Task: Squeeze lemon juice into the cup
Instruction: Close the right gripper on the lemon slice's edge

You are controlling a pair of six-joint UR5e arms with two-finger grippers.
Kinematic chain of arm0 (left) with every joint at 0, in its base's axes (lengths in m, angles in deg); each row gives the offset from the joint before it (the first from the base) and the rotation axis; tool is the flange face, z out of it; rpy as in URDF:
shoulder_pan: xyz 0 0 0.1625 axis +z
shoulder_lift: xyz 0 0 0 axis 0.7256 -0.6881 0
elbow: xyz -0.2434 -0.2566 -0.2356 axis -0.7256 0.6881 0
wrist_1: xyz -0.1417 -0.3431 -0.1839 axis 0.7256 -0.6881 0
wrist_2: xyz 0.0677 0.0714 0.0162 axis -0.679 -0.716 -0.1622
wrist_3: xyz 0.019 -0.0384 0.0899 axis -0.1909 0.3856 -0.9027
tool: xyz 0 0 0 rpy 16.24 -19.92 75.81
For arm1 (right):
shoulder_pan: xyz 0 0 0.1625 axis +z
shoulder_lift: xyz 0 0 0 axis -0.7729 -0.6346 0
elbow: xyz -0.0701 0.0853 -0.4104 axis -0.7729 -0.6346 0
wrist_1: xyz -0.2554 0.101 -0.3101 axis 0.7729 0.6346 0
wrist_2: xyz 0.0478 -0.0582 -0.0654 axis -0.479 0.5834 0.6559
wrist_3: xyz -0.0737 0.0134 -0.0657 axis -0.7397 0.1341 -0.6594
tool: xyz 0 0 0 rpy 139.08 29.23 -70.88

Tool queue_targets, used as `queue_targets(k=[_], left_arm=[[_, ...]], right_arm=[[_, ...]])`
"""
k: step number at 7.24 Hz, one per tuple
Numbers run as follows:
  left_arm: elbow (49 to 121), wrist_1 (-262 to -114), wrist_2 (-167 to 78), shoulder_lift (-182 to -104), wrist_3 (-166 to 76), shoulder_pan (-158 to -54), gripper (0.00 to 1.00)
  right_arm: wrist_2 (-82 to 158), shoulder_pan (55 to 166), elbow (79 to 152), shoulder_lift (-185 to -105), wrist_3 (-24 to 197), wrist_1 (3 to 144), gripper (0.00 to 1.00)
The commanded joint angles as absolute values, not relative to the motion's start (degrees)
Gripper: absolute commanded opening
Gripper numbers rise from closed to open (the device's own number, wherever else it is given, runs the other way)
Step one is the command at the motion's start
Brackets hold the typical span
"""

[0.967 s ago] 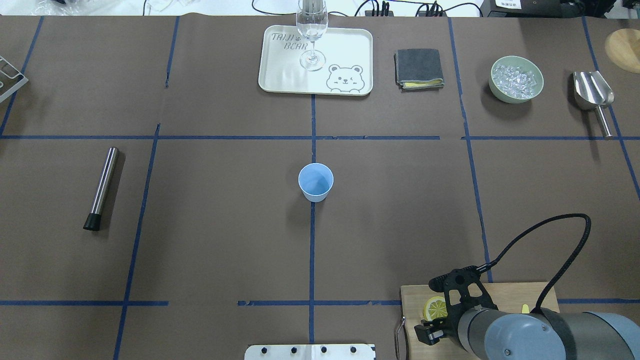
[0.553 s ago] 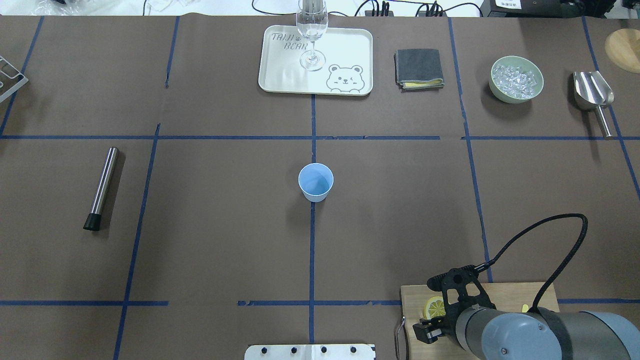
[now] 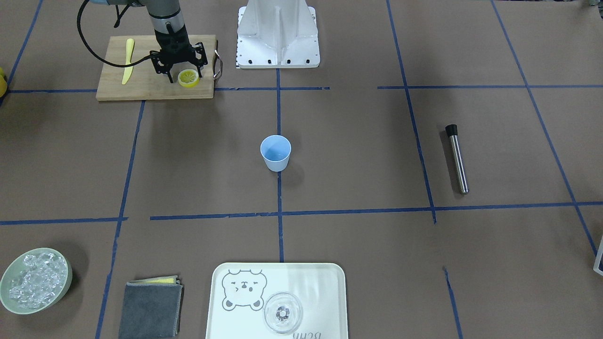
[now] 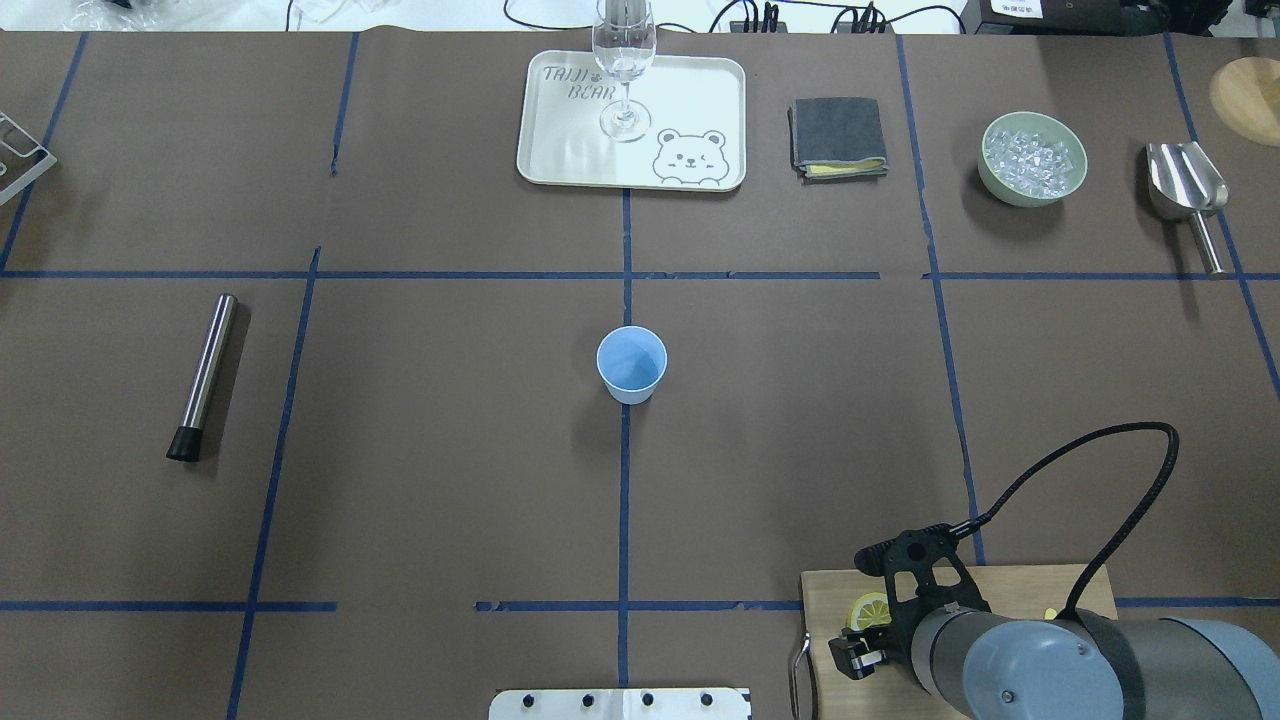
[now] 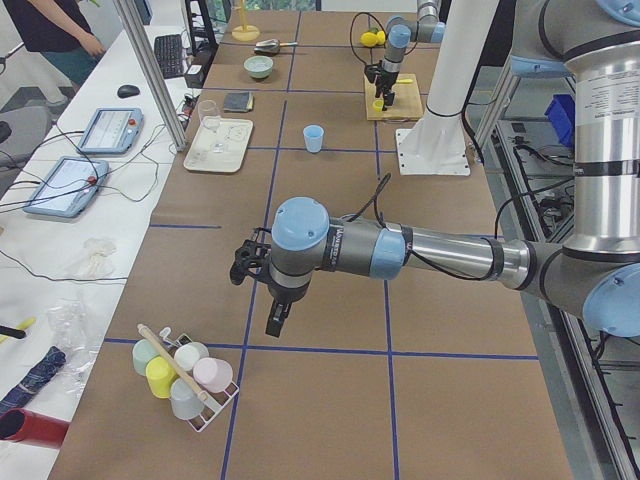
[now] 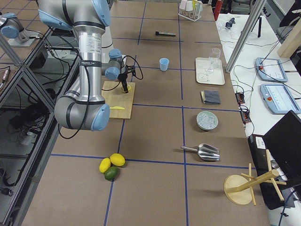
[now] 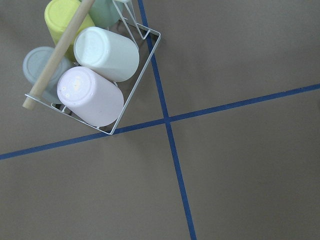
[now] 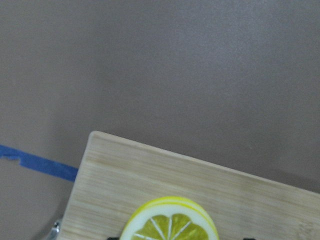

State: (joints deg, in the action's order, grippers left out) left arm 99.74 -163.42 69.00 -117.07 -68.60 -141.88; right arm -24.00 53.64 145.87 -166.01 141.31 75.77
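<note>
Right tool (image 3: 185, 76) points down, jaws apart; left tool (image 5: 275, 322) also points down.

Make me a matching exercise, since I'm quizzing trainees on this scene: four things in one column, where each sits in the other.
Things:
1. lemon slice
2. cup
3. glass
4. ice

Places:
A. on the tray
B. in the green bowl
C. on the wooden board
D. on the bare table, in the middle

Pairs: 1-C, 2-D, 3-A, 4-B
</note>
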Motion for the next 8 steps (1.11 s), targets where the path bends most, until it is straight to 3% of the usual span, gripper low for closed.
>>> queue_targets(k=[1, 3, 4, 8], left_arm=[[99.8, -163.5, 69.0, -117.1, -68.6, -141.9, 1.00], [99.8, -163.5, 69.0, -117.1, -68.6, -141.9, 1.00], [99.8, -163.5, 69.0, -117.1, -68.6, -141.9, 1.00], [99.8, -163.5, 69.0, -117.1, -68.6, -141.9, 1.00]], right_arm=[[-24.5, 53.9, 146.1, -166.0, 141.0, 75.8, 0.77], [-24.8, 54.1, 146.2, -165.0, 140.9, 75.8, 0.59], [-25.0, 54.3, 146.2, -165.0, 140.8, 75.9, 0.54], [-25.0, 55.2, 146.7, -165.2, 140.6, 75.9, 0.53]])
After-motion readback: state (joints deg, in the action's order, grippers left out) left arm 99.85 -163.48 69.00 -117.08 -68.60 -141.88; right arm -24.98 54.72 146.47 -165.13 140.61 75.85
